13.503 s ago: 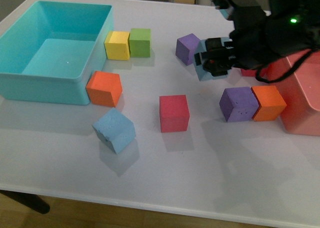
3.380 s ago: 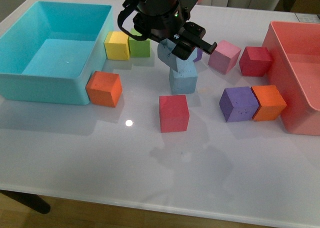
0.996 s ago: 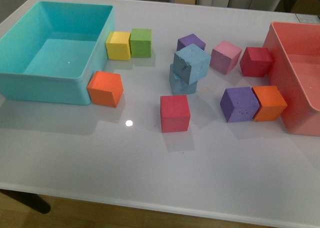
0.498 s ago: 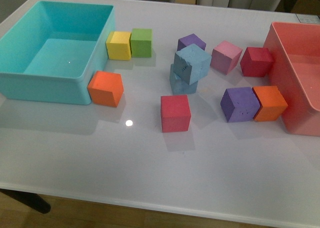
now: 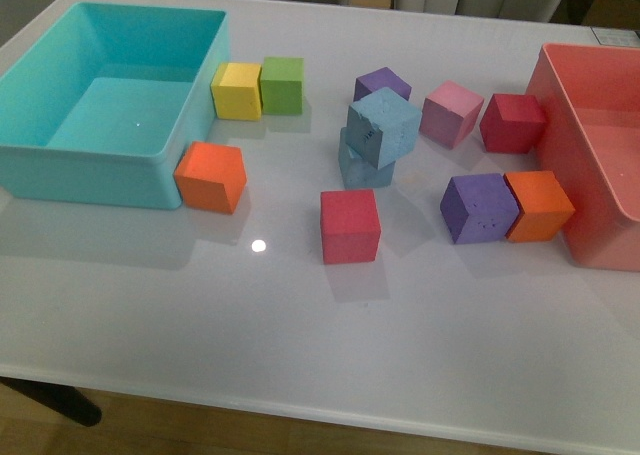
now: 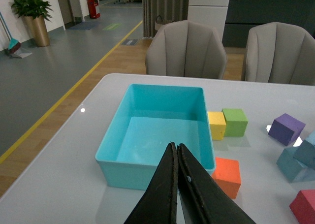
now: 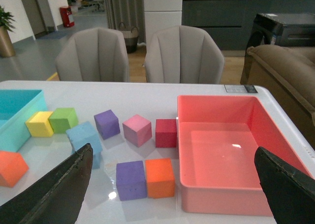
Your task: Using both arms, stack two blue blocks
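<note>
The two blue blocks stand stacked mid-table in the front view. The upper blue block [image 5: 383, 126] sits twisted and overhanging on the lower blue block [image 5: 362, 168]. Neither arm shows in the front view. In the left wrist view my left gripper [image 6: 176, 146] is shut on nothing above the table's left side, and the stack [image 6: 295, 161] lies at the far right edge. In the right wrist view my right gripper [image 7: 172, 150] is wide open and empty, well back from the stack [image 7: 84, 137].
A turquoise bin [image 5: 60, 165] stands at the left and a pink-red bin [image 5: 590, 225] at the right. Around the stack sit yellow [image 5: 236, 90], green [image 5: 282, 84], orange [image 5: 210, 176], red [image 5: 350, 226], purple [image 5: 478, 207] and pink [image 5: 451, 113] cubes.
Earlier an arm carried one blue block and set it on the other. Both arms have since left the front view. Over the last second no block has moved.
</note>
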You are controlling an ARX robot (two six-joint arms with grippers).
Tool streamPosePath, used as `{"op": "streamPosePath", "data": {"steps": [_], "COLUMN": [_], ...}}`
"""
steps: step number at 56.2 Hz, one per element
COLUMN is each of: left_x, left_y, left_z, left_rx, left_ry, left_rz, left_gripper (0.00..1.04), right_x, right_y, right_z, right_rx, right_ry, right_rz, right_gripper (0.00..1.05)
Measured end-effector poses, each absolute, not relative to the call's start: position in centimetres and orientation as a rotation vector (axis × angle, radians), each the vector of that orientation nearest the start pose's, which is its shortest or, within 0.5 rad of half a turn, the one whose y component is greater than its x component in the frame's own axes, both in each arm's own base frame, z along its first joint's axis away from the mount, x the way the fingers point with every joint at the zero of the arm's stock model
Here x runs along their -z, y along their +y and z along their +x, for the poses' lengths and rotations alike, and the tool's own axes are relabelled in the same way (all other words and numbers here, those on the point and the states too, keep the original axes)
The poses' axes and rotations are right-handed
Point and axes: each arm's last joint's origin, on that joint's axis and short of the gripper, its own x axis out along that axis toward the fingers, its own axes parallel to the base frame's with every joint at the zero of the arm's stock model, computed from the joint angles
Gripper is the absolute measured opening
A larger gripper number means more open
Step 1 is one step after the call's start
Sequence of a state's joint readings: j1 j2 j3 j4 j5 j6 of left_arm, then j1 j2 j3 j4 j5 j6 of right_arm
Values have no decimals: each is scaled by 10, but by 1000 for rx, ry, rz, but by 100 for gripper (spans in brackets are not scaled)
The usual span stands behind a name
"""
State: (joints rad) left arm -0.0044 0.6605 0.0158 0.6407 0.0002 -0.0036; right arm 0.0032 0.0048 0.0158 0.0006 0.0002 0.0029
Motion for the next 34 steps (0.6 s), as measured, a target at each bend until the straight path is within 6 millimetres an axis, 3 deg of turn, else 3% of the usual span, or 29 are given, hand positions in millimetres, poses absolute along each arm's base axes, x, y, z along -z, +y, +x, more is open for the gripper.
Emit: {"op": "streamPosePath", "data": {"steps": [34], "left_x": [-172], "left_y": [-1], "left_z": [115], "left_rx": [5], "left_ry": [-16], "left_rz": [-4], "left_gripper": [2], "right_x": [-169], "right_y": [0], "right_z": [97], "right_rx": [-3], "right_ry": [-12], "right_rz": [3], "right_gripper": [96]}}
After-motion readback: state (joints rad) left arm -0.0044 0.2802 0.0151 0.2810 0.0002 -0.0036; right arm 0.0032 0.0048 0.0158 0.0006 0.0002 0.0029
